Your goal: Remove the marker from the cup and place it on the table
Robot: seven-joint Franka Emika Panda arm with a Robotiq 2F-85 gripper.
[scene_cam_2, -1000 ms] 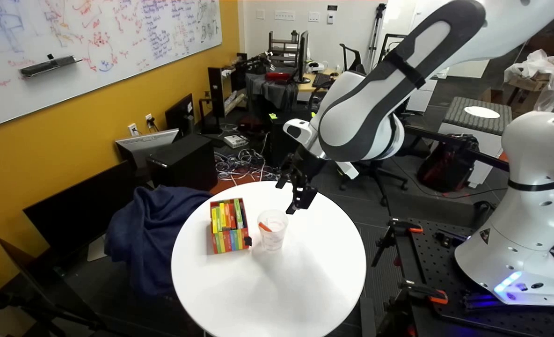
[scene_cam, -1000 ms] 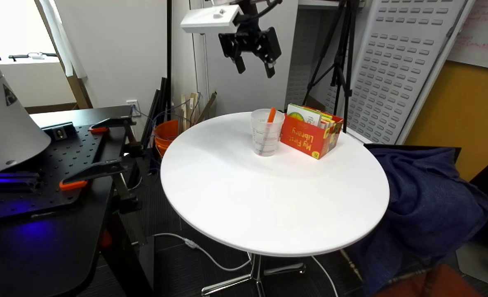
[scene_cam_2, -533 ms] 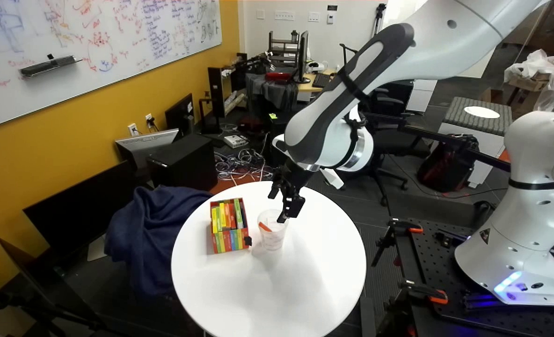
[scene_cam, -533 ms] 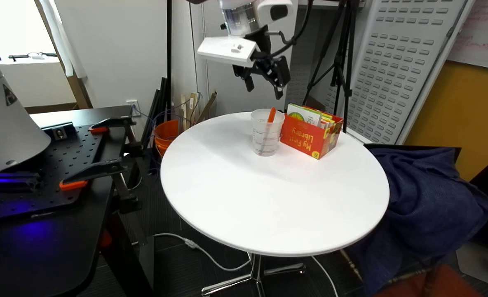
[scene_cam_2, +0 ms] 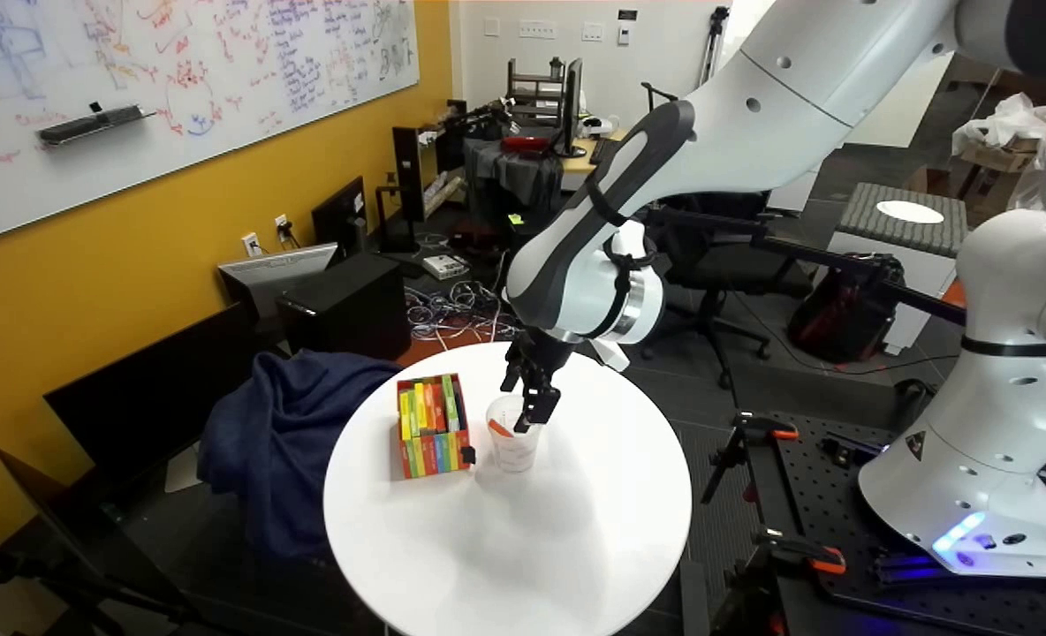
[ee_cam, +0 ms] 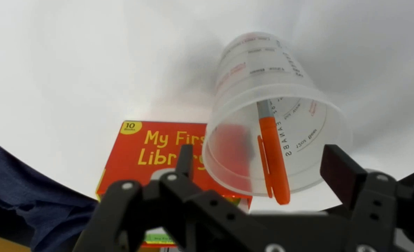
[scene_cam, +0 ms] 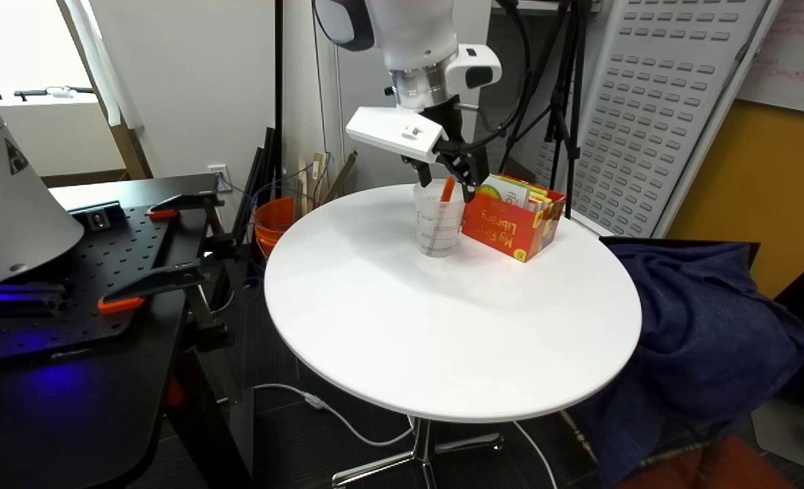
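We see the gripper wide open, with nothing in it. In the wrist view, its fingers show on both sides of the mouth of the clear plastic cup. We can't tell if they touch it. The orange marker leans inside the cup, its top poking past the rim. Its bottom tip is hidden there, and in both exterior views its low part is hard to make out. The cup stands upright on the round white table, just beside the red My First Library box. From the wrist, the cup and one finger hide some box letters. In both exterior views the robot arm is cut off.
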